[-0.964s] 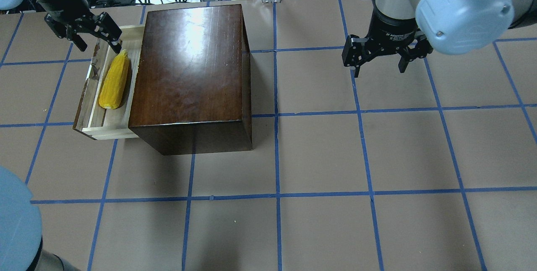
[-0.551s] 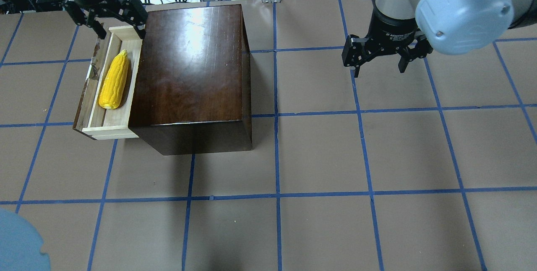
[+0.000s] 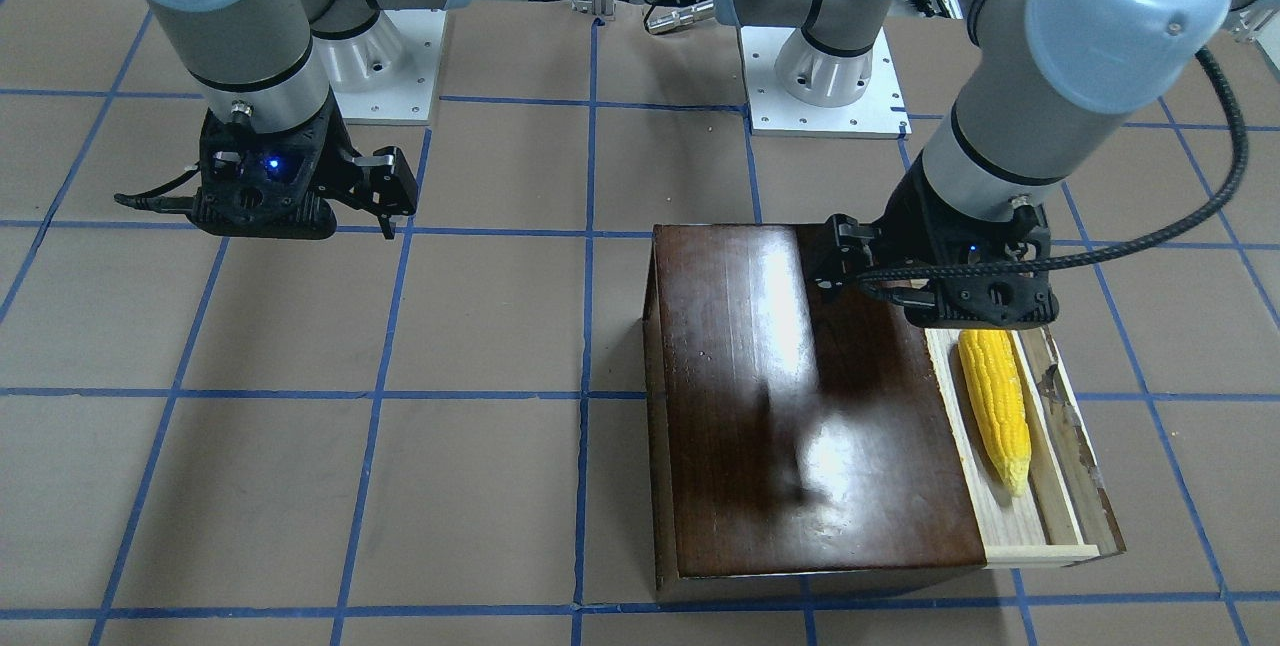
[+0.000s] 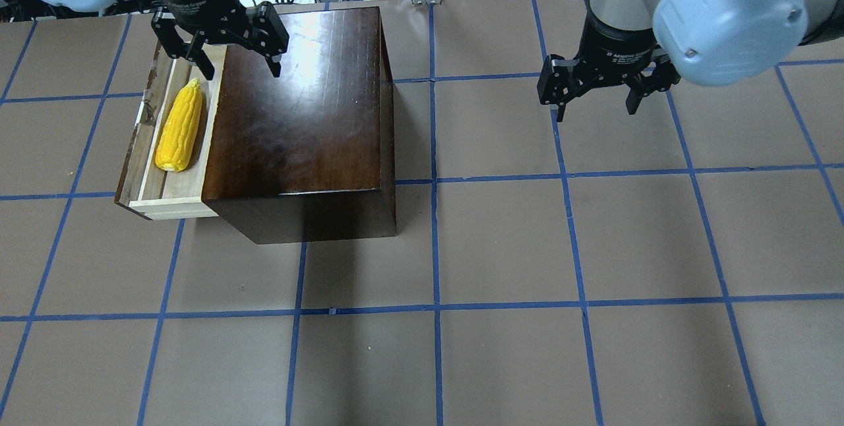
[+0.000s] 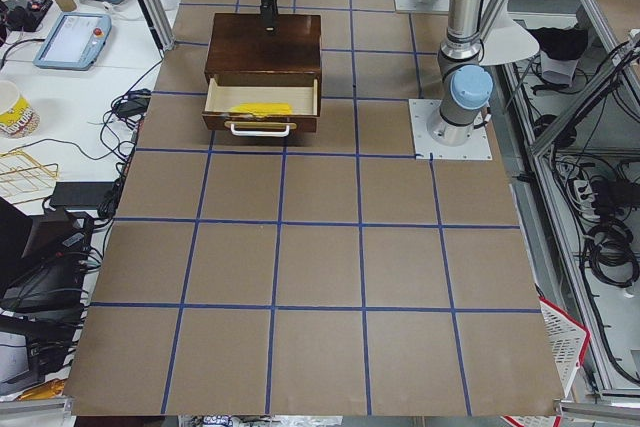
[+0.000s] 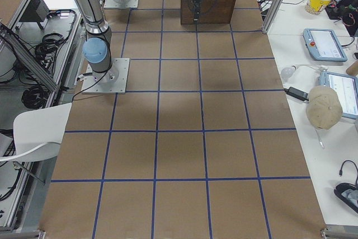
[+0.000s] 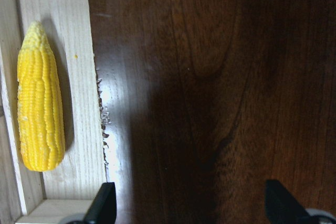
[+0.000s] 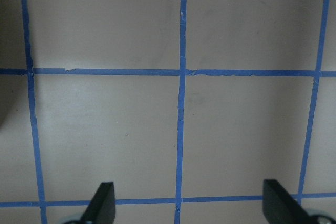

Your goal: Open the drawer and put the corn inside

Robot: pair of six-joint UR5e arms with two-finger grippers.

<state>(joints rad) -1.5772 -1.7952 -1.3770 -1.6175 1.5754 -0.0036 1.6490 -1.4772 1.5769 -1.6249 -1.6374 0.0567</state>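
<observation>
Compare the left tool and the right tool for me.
The left tool hangs above the box, next to the open drawer holding the corn; the right tool hangs above the table. The left tool is close to those things; the right tool is well apart from them. Both are open, empty and pointing down.

Blue tape lines (image 4: 435, 241) cross a brown tabletop (image 4: 501, 241). In the exterior right view a white chair (image 6: 39, 127) stands at lower left, and a white bench (image 6: 291, 54) bearing a teach pendant (image 6: 324, 44) lines the right edge.
</observation>
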